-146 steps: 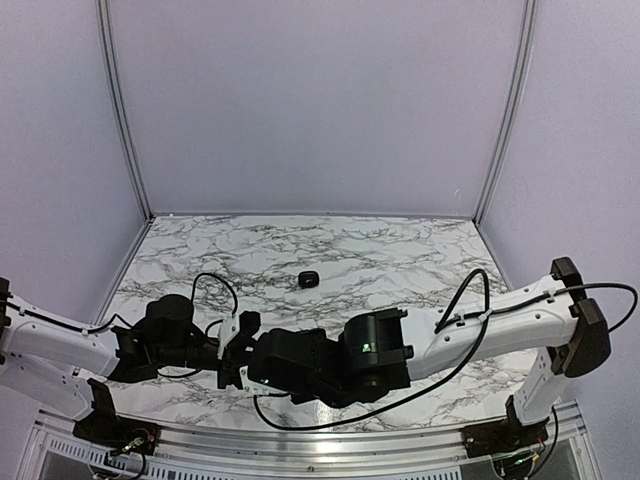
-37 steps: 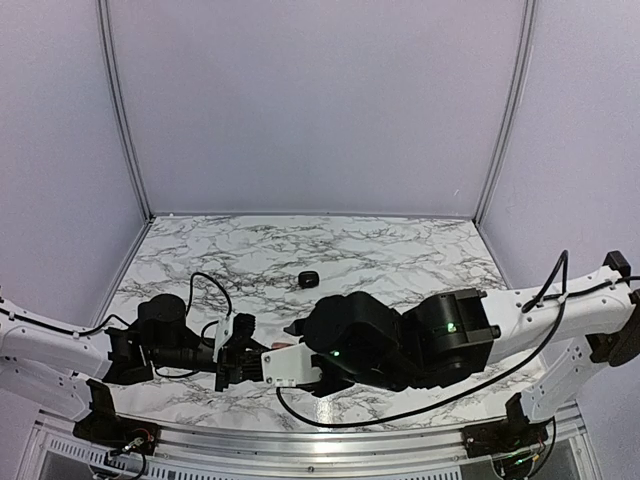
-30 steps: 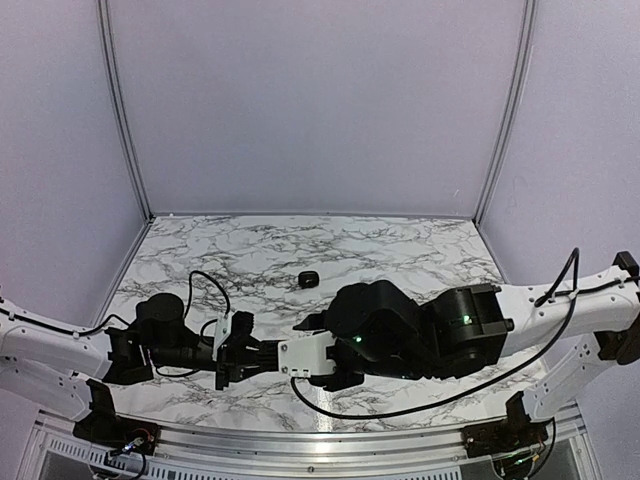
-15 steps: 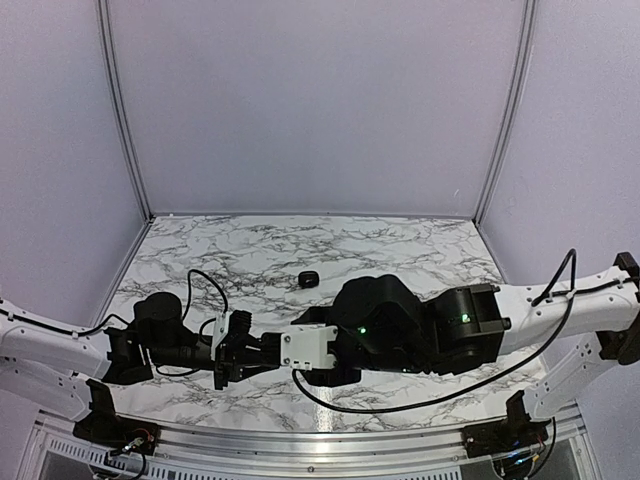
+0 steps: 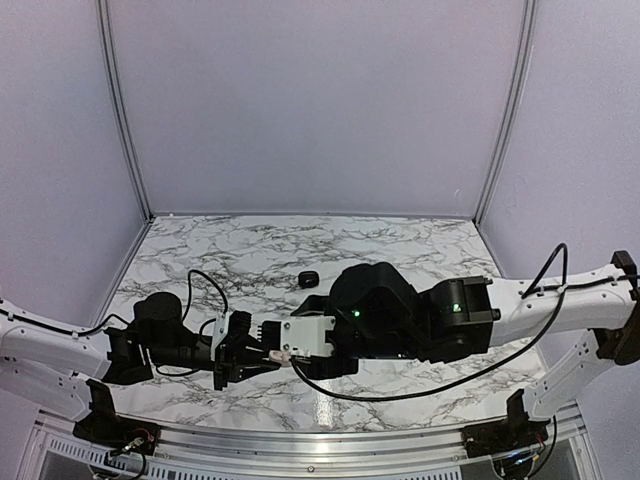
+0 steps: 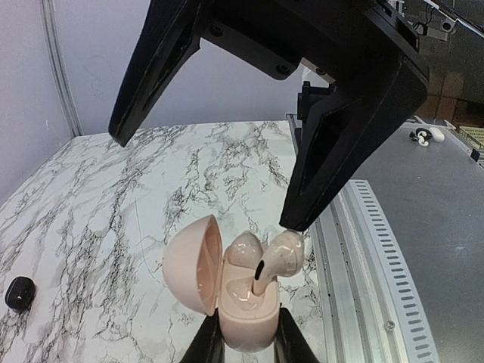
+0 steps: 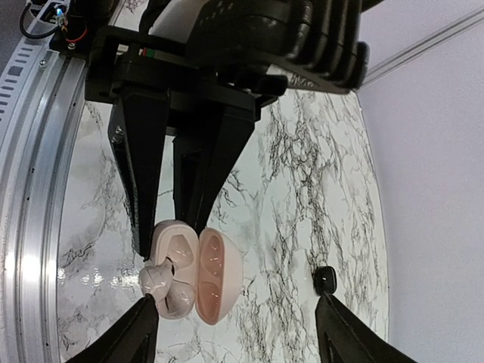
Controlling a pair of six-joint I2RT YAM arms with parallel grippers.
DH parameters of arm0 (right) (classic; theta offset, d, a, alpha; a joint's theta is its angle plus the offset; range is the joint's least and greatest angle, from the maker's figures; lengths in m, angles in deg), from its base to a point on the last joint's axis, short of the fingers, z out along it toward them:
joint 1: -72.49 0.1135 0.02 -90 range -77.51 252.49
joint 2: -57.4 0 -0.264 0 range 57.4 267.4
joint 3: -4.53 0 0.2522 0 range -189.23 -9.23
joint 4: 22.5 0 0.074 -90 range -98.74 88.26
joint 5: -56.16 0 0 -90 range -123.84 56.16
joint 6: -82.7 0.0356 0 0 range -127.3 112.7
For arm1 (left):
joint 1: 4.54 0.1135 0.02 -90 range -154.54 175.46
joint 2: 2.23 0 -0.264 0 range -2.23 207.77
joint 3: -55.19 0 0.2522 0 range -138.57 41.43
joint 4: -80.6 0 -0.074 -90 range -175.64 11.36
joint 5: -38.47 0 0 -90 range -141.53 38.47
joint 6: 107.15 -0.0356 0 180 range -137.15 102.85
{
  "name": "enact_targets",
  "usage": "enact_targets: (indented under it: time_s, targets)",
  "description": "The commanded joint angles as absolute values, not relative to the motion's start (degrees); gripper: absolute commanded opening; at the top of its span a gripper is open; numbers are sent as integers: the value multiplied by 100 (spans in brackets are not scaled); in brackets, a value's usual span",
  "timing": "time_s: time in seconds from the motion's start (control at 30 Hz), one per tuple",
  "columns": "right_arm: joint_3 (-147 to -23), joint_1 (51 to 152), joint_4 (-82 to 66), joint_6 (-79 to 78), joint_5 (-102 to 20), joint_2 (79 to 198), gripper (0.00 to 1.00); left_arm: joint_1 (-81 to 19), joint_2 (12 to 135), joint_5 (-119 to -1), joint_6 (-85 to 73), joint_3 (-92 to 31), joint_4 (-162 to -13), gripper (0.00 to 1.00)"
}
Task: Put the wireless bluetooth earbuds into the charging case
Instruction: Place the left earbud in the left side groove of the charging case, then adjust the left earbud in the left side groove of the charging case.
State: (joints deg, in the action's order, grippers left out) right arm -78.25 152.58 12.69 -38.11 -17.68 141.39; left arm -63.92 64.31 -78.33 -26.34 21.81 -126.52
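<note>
Over near counter (image 5: 400, 250) edge: left gripper (image 6: 246, 344) jaws clamp open charging case (image 6: 240, 321); right gripper (image 7: 235, 299) jaws wide, fingertip (image 6: 295, 215) on earbud (image 6: 281, 253), seemingly half-seated. Off-axis push could flick it out.

Bright, even overhead light, faint soft shadows on the marbled surface (image 5: 400, 250), glare streaks on the near metal rail (image 7: 30, 249), right gripper (image 6: 204, 181) a dark silhouette, wrist-view edges bowed.
</note>
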Motion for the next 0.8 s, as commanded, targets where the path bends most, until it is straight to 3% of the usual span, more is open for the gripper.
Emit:
enact_targets:
  time_s: [0.0, 0.77]
  targets:
    - [-7971, 15203, 1164, -3716, -2033, 14199, 72, -6413, 6395, -7911, -2618, 2121, -12932, 0]
    - [-8126, 15117, 1017, -3829, -1973, 14474, 73, -6413, 6530, -7958, -2684, 2051, -12941, 0]
